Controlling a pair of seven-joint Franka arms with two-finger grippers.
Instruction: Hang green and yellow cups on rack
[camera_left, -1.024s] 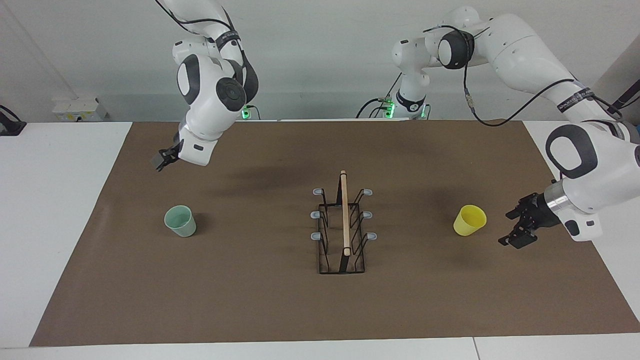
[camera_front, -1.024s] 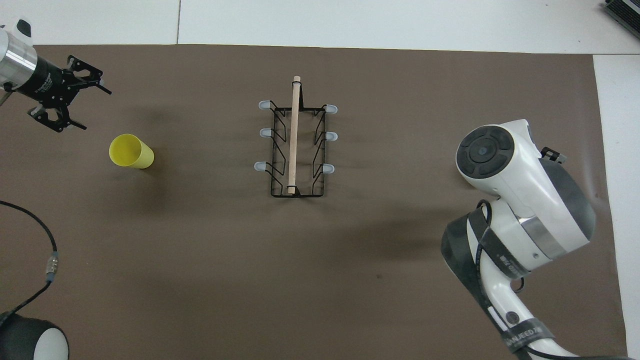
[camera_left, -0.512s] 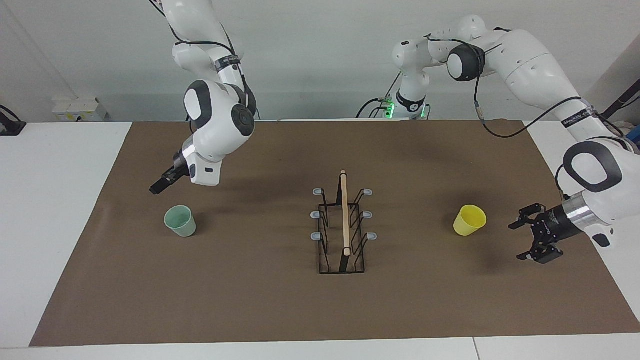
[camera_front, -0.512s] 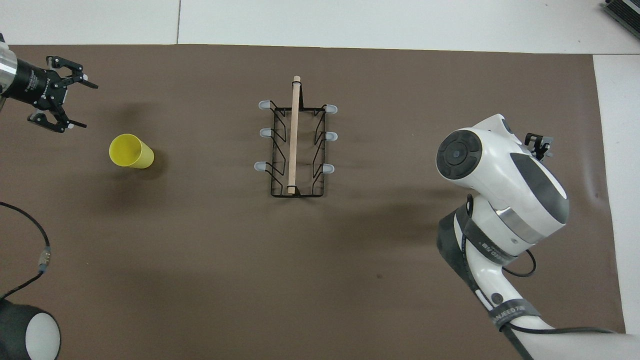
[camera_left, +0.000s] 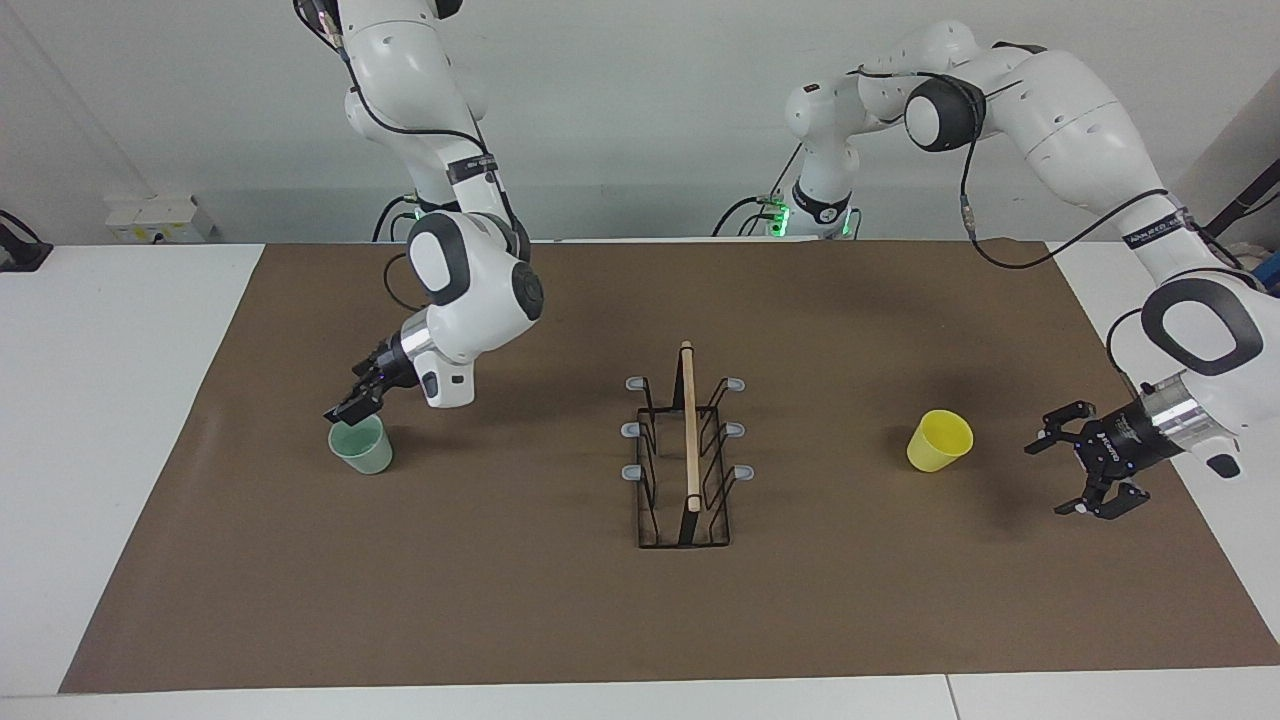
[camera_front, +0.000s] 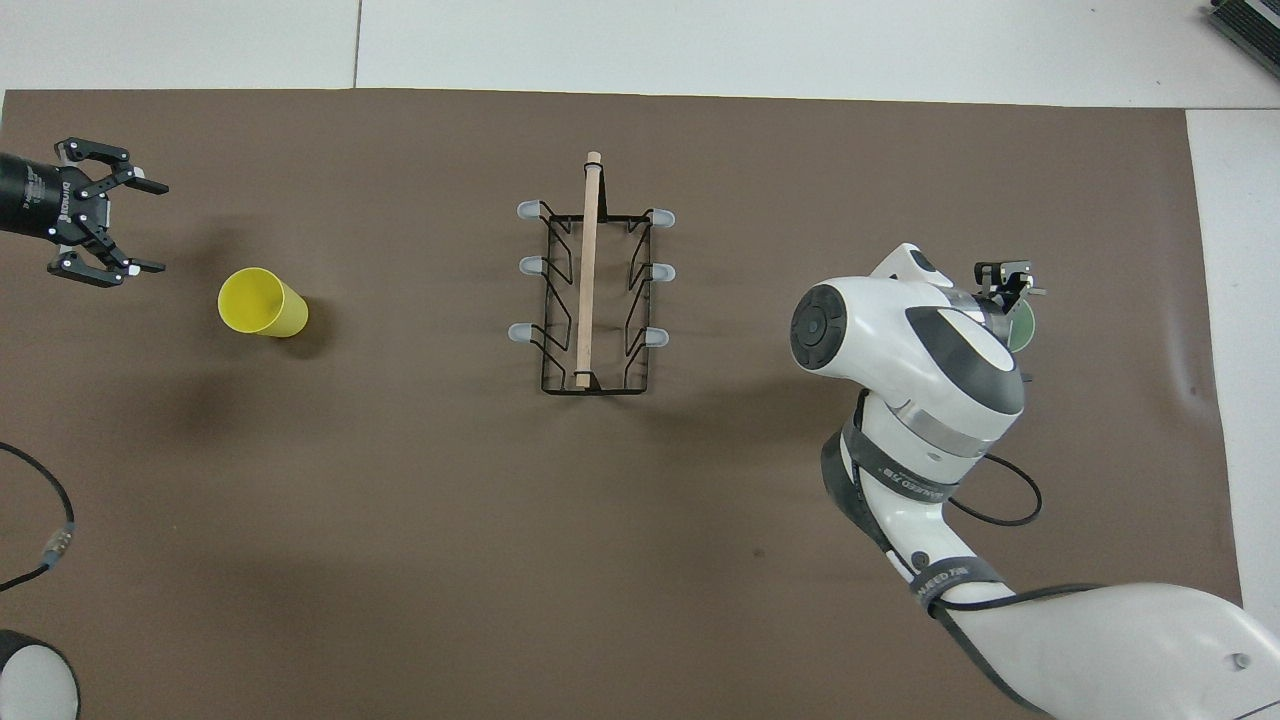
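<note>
Since a second ago the right gripper (camera_left: 345, 410) has swung down from well above the brown mat (camera_left: 560, 620) to the rim of the pale mint green plastic cup (camera_left: 362, 444). The left gripper (camera_left: 1085, 470) has turned to point steeply down, low over the mat just beside the bright yellow plastic cup (camera_left: 938, 441), toward the left arm's end of the table.

Both cups stand upright, well apart from the black wire rack with the wooden rod handle (camera_left: 687, 450) between them.

Risk, as I judge it: these light cups could tip or skid if a finger strikes the rim off-centre.

The left gripper's fingers are spread wide and hold nothing. The right gripper looks open too, with nothing held; whether it touches the green rim I cannot tell.
</note>
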